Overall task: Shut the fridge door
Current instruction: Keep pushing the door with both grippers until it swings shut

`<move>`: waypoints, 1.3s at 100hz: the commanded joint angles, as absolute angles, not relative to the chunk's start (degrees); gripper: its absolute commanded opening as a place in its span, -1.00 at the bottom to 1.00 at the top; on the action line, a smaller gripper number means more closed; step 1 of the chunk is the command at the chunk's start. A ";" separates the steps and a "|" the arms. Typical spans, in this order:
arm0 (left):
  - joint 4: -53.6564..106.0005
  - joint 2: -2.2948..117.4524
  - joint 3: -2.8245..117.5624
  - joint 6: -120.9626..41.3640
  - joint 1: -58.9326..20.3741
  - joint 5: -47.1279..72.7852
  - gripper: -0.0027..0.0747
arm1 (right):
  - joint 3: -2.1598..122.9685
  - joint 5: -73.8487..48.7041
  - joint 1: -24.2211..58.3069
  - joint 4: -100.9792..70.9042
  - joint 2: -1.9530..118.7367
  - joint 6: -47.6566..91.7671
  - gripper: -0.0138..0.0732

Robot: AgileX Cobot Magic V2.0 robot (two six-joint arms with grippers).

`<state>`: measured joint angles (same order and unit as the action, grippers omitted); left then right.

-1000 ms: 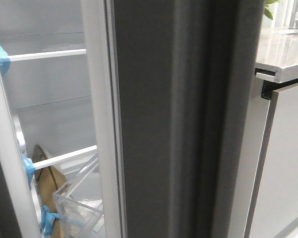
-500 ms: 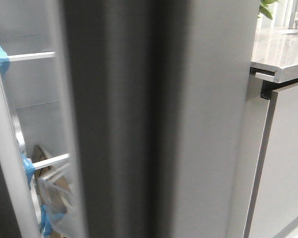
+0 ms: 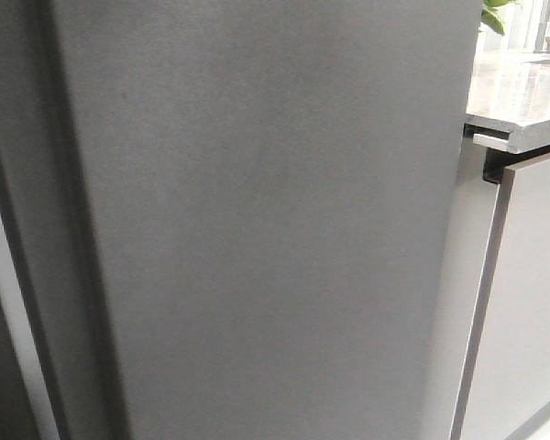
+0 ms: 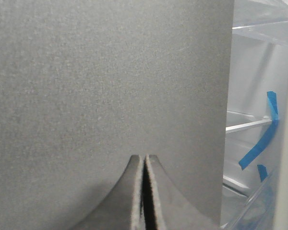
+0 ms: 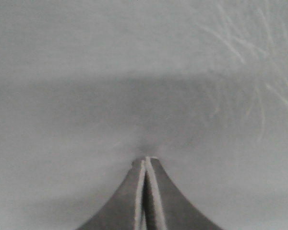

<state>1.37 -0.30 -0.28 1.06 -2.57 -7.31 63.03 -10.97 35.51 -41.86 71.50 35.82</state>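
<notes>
In the left wrist view the left gripper (image 4: 144, 160) has its two fingers pressed flat together with nothing between them, and their tips sit right against, or just short of, the fridge door (image 4: 110, 81); contact cannot be confirmed. In the right wrist view the right gripper (image 5: 145, 163) is likewise closed tight and empty, its tips meeting a pale grey surface (image 5: 134, 72) that carries a soft shadow and faint white streaks in one corner. What that surface is cannot be told.

The fridge door is a flat, matte, dark charcoal panel with a fine grainy texture. In the front view it fills most of the frame (image 3: 266, 220), close to the camera, with its thick edge (image 3: 37, 229) showing as a darker band along the left side and a narrow pale strip (image 3: 18, 339) beside that.

Past the door's edge in the left wrist view, the white fridge interior (image 4: 259, 62) is visible, with a shelf rail (image 4: 247, 125), strips of blue tape (image 4: 259, 143) and a clear plastic bin (image 4: 249, 211) lower down. So the door is not fully shut.

To the right in the front view stand a light grey cabinet panel (image 3: 532, 302) and a pale marble-look countertop (image 3: 522, 101) above it, with green leaves (image 3: 495, 14) at the far top corner.
</notes>
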 commanded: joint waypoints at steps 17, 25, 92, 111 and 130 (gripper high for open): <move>1.72 -1.48 -2.30 1.34 -2.73 -11.46 -0.98 | 72.50 -4.90 35.37 -41.80 78.84 37.11 -0.78; 1.72 -1.48 -2.30 1.34 -2.73 -11.46 -0.98 | 74.56 -5.44 35.37 -41.72 81.35 37.48 -0.78; 1.72 -1.48 -2.30 1.34 -2.73 -11.46 -0.98 | 75.76 -9.53 33.58 -41.17 84.79 37.48 -0.78; 1.72 -1.48 -2.30 1.34 -2.73 -11.46 -0.98 | 71.44 -10.37 29.19 -41.17 75.93 37.48 -0.78; 1.72 -1.48 -2.30 1.34 -2.73 -11.46 -0.98 | 62.86 -12.93 22.82 -41.17 63.37 36.93 -0.78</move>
<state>1.37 -0.30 -0.28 1.06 -2.57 -7.31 64.60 -14.40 25.22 -41.11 69.96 36.78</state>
